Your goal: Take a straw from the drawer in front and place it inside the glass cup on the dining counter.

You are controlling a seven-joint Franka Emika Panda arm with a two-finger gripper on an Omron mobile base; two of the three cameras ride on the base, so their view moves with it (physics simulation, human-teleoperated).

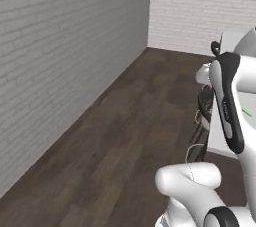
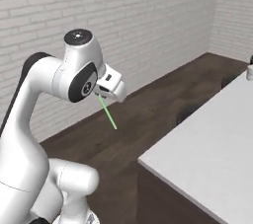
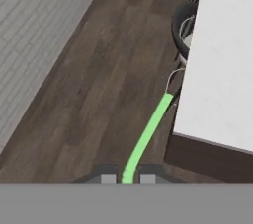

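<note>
My gripper [image 2: 102, 94] is shut on the thin green straw [image 2: 107, 113], which hangs slanting down from it above the wooden floor. In the hand view the straw [image 3: 148, 134] runs up from between the fingertips [image 3: 108, 178] of the gripper [image 3: 127, 178], its far end just beside the near corner of the white-topped dining counter [image 3: 222, 70]. A short piece of the straw [image 1: 246, 112] shows past my forearm. A small whitish thing [image 2: 250, 72] at the counter's far end, cut by the frame edge, may be the glass cup. The drawer is out of view.
The dining counter [image 2: 212, 154] stretches away on the right, on a dark brown base. Dark chairs [image 3: 184, 25] stand along its left side. A white brick wall [image 2: 148, 30] runs along the left, with open dark wood floor [image 1: 135, 136] between it and the counter.
</note>
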